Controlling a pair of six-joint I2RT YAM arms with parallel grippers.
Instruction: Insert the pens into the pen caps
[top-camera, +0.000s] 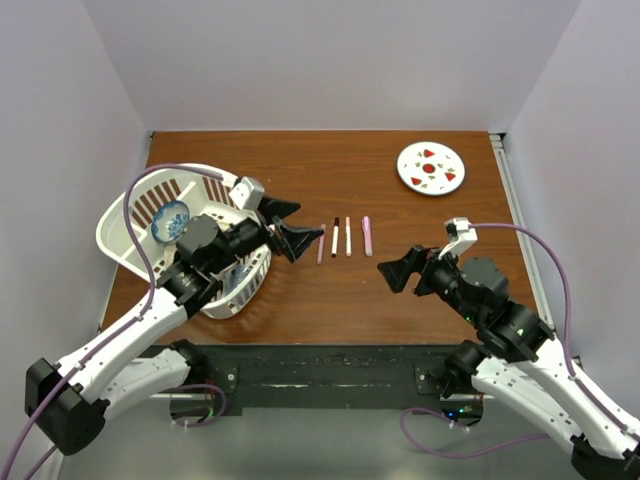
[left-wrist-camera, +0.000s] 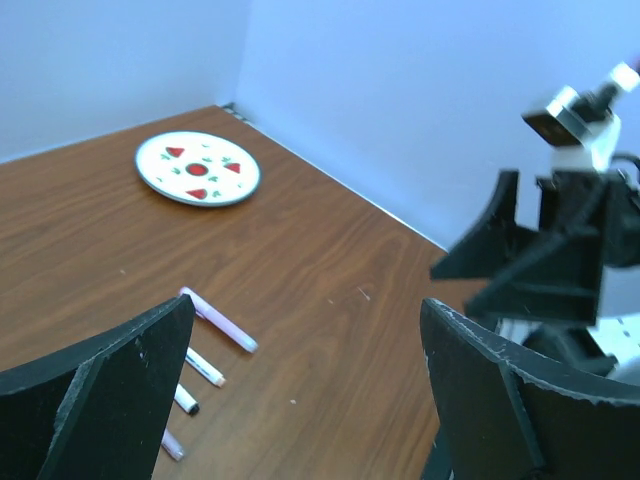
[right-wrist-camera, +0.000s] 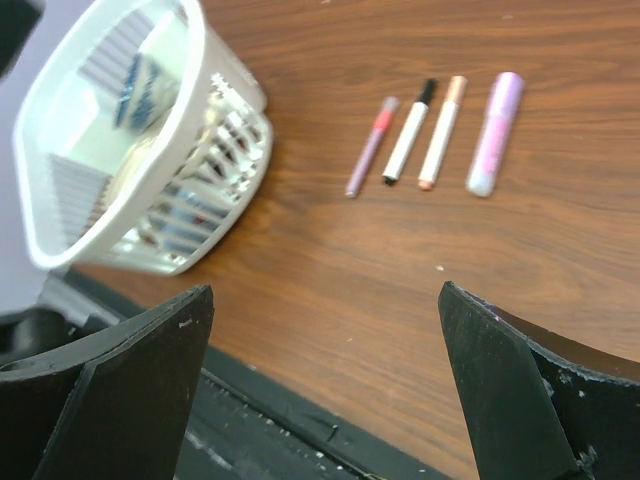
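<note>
Four pens lie side by side in a row mid-table: a thin lilac one (top-camera: 321, 243), a white one with a black end (top-camera: 335, 237), a white one with a peach end (top-camera: 348, 237) and a thicker lilac one (top-camera: 367, 236). The row also shows in the right wrist view (right-wrist-camera: 410, 132) and in the left wrist view (left-wrist-camera: 218, 320). I see no loose pen caps lying apart. My left gripper (top-camera: 308, 220) is open and empty, just left of the row. My right gripper (top-camera: 386, 276) is open and empty, a little right of and nearer than the row.
A white slatted basket (top-camera: 130, 215) stands upright at the left with a blue bowl (top-camera: 170, 220) in it, under my left arm. A round white plate with red spots (top-camera: 431, 167) sits at the back right. The black mounting rail runs along the table's near edge.
</note>
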